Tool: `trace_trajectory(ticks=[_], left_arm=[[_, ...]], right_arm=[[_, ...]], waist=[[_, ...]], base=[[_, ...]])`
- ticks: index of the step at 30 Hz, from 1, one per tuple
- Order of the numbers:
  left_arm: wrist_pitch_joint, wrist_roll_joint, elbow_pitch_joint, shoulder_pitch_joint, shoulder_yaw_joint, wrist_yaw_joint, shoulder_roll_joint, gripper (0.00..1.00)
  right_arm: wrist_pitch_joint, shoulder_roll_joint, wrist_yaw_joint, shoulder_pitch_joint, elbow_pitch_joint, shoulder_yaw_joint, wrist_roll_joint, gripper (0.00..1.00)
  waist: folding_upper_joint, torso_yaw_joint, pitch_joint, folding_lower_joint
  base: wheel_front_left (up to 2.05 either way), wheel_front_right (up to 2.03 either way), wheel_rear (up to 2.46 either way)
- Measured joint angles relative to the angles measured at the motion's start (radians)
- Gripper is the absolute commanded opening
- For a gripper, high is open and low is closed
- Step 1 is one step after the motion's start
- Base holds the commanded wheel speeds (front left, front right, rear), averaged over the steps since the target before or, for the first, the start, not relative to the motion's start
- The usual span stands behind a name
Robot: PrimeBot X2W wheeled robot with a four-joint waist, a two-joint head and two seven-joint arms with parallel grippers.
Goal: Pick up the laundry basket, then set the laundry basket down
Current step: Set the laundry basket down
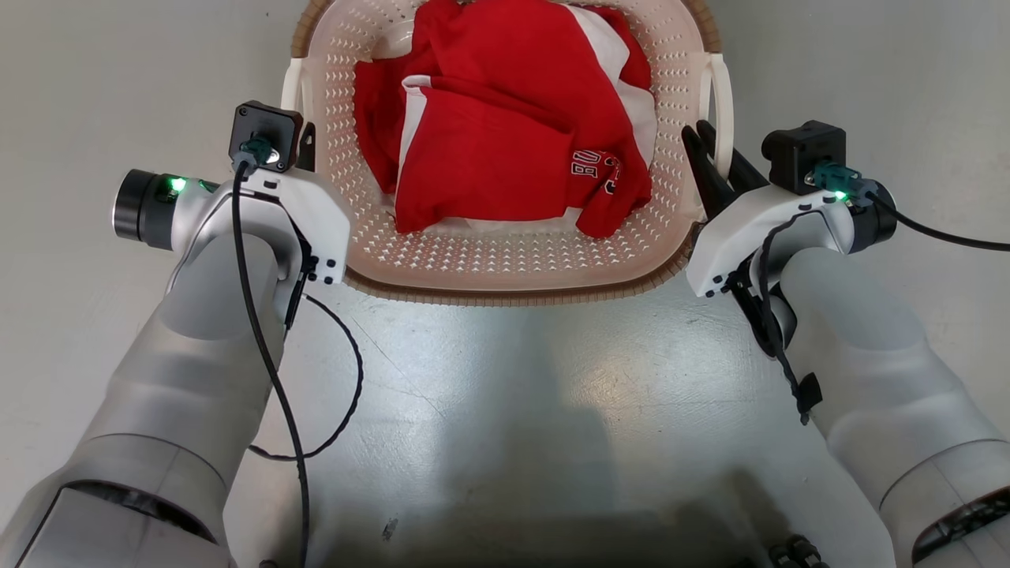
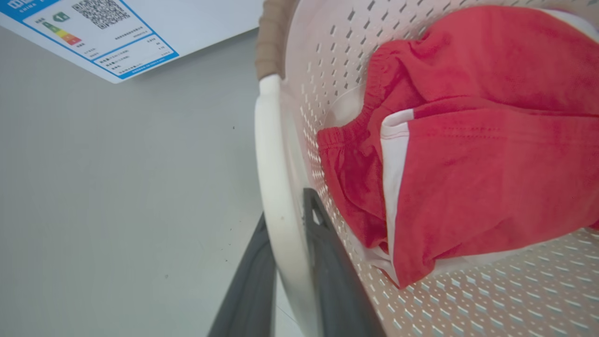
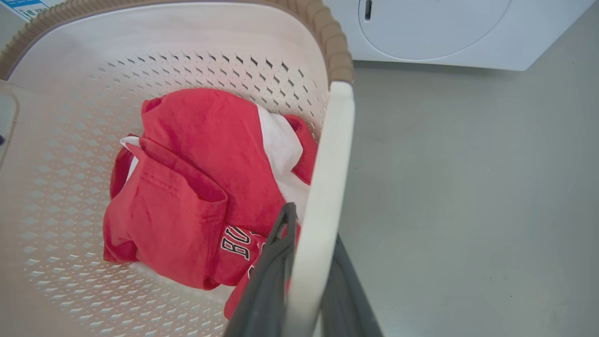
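The laundry basket [image 1: 505, 264] is cream-white and perforated with a brown rim, and it sits between my two arms with red and white clothes [image 1: 505, 134] inside. My left gripper [image 1: 306, 146] is shut on the white left handle [image 2: 276, 178], one dark finger [image 2: 327, 262] inside the basket wall and the other outside. My right gripper [image 1: 710, 146] is shut on the white right handle [image 3: 327, 159] in the same way, with its fingers [image 3: 271, 271] straddling it. I cannot tell whether the basket touches the floor.
A white washing machine [image 3: 444, 32] stands just beyond the basket, with a blue-edged label [image 2: 93, 32] on its front. Grey floor [image 1: 505, 410] surrounds the basket. Black cables [image 1: 347, 379] hang from my wrists.
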Motion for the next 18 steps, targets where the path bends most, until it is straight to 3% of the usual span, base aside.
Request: trace_trajectory(ticks=[1, 2, 3, 4, 18], left_arm=[[0.000, -0.009, 0.001, -0.001, 0.005, 0.005, -0.002, 0.00], [-0.001, -0.021, 0.003, -0.002, 0.016, 0.014, -0.007, 0.00], [-0.005, -0.042, 0.005, -0.004, 0.032, 0.019, -0.014, 0.38], [-0.005, -0.058, 0.007, -0.007, 0.040, 0.025, -0.018, 1.00], [-0.006, -0.057, 0.029, -0.007, 0.031, 0.052, -0.040, 1.00]], right_arm=[[0.000, 0.000, 0.000, 0.000, -0.001, -0.006, -0.007, 0.10], [0.000, -0.001, 0.000, -0.001, -0.005, -0.010, -0.018, 0.45], [0.001, -0.007, 0.001, -0.001, -0.015, -0.016, -0.035, 1.00], [0.001, -0.010, 0.001, -0.001, -0.020, -0.031, -0.053, 1.00], [0.001, -0.005, 0.001, 0.003, -0.057, -0.172, -0.176, 1.00]], waist=[[0.0000, 0.000, 0.001, 0.0001], [0.0000, 0.000, 0.004, 0.0000], [0.0000, 0.000, 0.006, 0.0000], [0.0000, 0.000, 0.009, 0.0001], [0.0000, 0.006, 0.005, 0.0000]], base=[[0.00, 0.00, 0.00], [0.00, 0.00, 0.00], [0.00, 0.00, 0.00], [0.00, 0.00, 0.00], [0.00, 0.00, 0.00]])
